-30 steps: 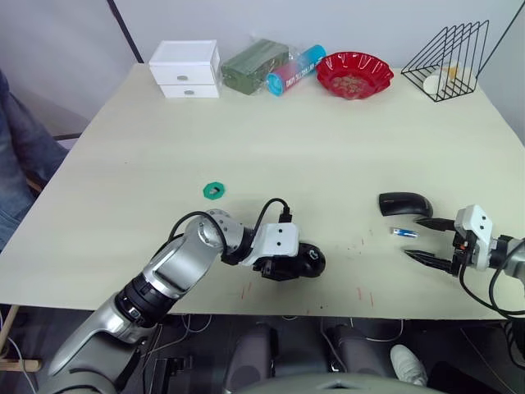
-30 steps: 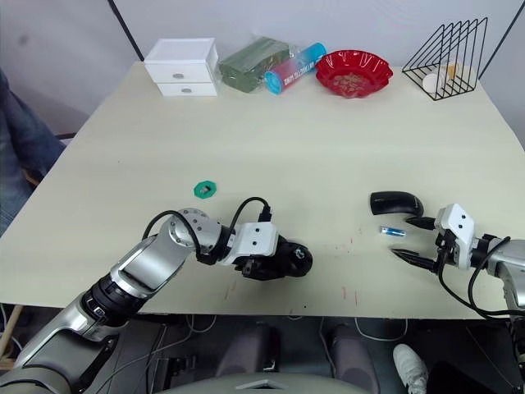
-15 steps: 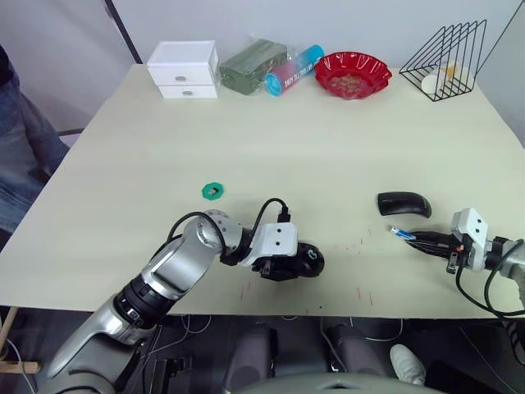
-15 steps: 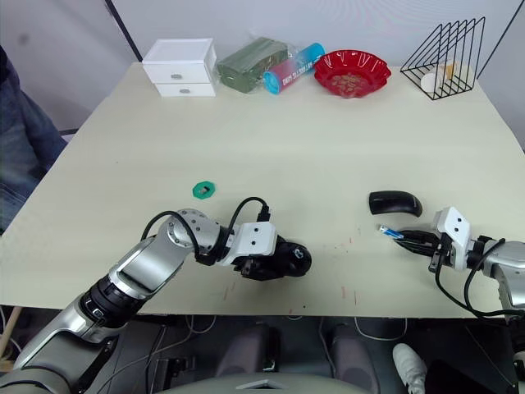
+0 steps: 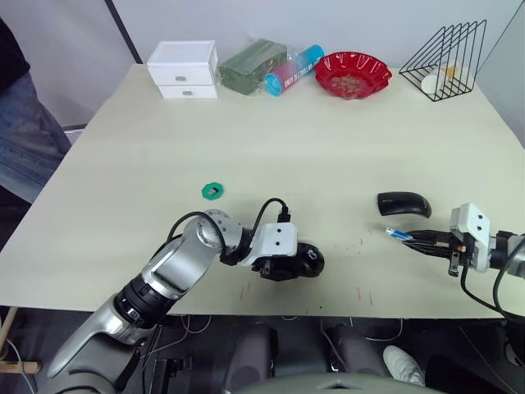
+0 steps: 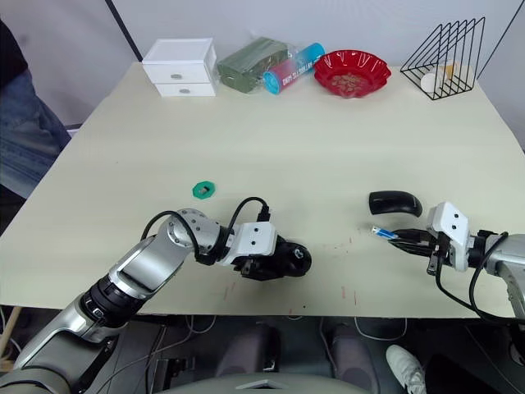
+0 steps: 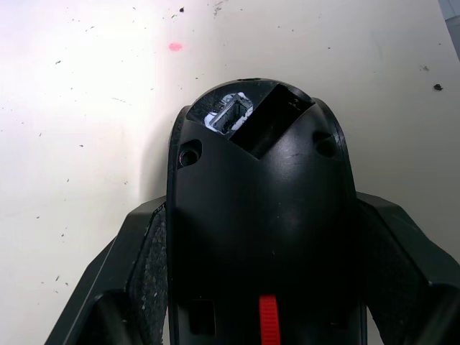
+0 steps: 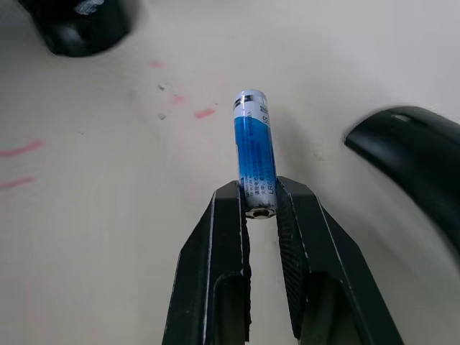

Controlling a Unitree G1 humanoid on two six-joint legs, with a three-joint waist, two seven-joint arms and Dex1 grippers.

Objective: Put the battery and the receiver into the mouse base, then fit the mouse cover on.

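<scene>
The mouse base, a black shell with a red part inside, lies near the table's front edge, and my left gripper is shut on its sides. A small silvery part sits in a slot at the base's nose; I cannot tell whether it is the receiver. Off to the right, my right gripper is shut on one end of the battery, a slim blue and white cylinder pointing out past the fingertips. The glossy black mouse cover rests on the table just behind the battery.
A green ring lies left of centre. Along the far edge stand a white drawer box, a green packet, a blue and pink tube, a red bowl and a wire rack. A person stands at the left.
My right gripper, open around the battery a second ago, has shut on it and drawn it slightly left. The left arm has not moved. The person at the left has shifted.
</scene>
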